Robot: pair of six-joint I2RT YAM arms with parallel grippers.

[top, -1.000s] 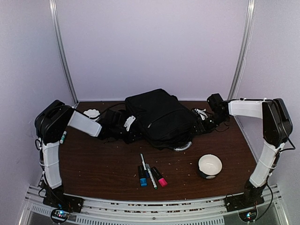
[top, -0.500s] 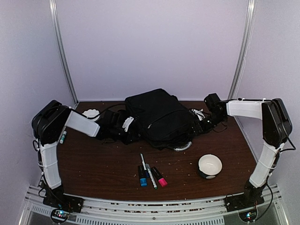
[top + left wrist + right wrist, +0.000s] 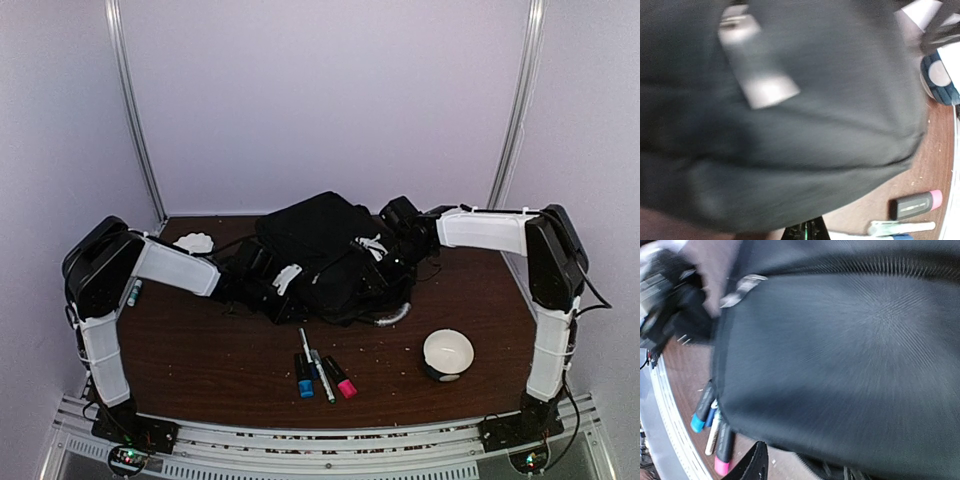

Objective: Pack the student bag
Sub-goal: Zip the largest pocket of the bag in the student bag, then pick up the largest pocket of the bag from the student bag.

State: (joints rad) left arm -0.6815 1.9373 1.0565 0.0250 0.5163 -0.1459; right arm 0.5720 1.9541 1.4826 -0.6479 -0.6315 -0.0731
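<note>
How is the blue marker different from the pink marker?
The blue marker has a blue end, and the pink marker has a pink end. The blue marker lies left of the white pen, the pink marker right of it. The blue marker points almost straight at the arms, while the pink marker slants rightward. Both have black bodies and lie flat on the table.

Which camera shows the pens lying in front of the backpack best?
The top external view: the pens lie in the open on the table, blue and pink caps visible. The left wrist view catches the pink-capped marker and part of a white pen at its edge; the right wrist view shows them blurred beside the backpack.
</note>
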